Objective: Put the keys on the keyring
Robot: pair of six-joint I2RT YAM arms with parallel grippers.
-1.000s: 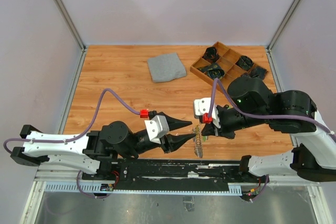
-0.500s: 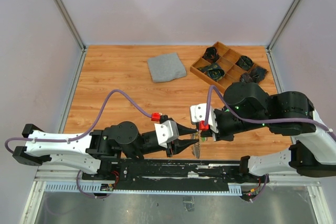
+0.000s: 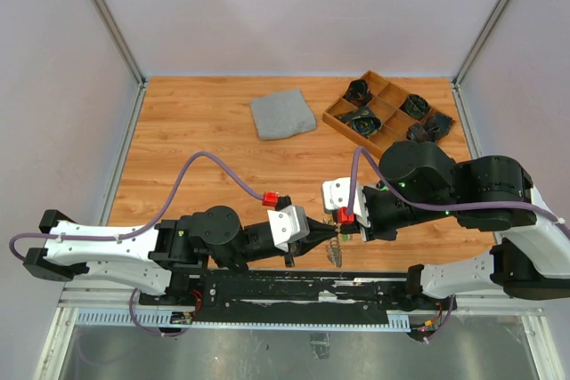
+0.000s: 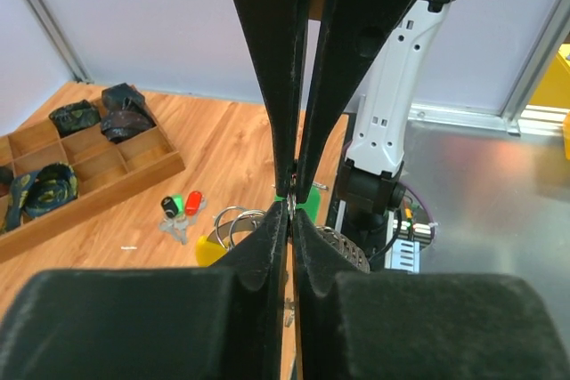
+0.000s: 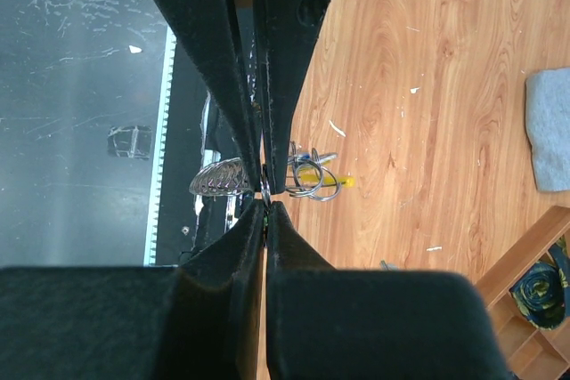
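Note:
Near the table's front edge my two grippers meet tip to tip. A thin silvery ring of the keyring (image 4: 291, 202) (image 5: 265, 191) stands between them. My left gripper (image 3: 331, 238) (image 4: 291, 213) is shut on the ring from one side. My right gripper (image 3: 342, 236) (image 5: 265, 205) is shut on it from the other, with a green key head (image 4: 308, 203) showing at its tips. Loose keys with black, green and red heads (image 4: 179, 206) lie on the wood. A yellow key (image 4: 208, 252) (image 5: 331, 181) hangs with more rings (image 4: 235, 219) beside a silvery mesh fob (image 5: 220, 180).
A folded grey cloth (image 3: 281, 115) lies at the back middle. A wooden compartment tray (image 3: 338, 119) with dark rolled items stands at the back right. The black rail (image 3: 267, 289) carrying the arm bases runs just below the grippers.
My left gripper has moved right to meet the right gripper and its jaws have closed on the ring. The right gripper shifted slightly left earlier and stays shut.

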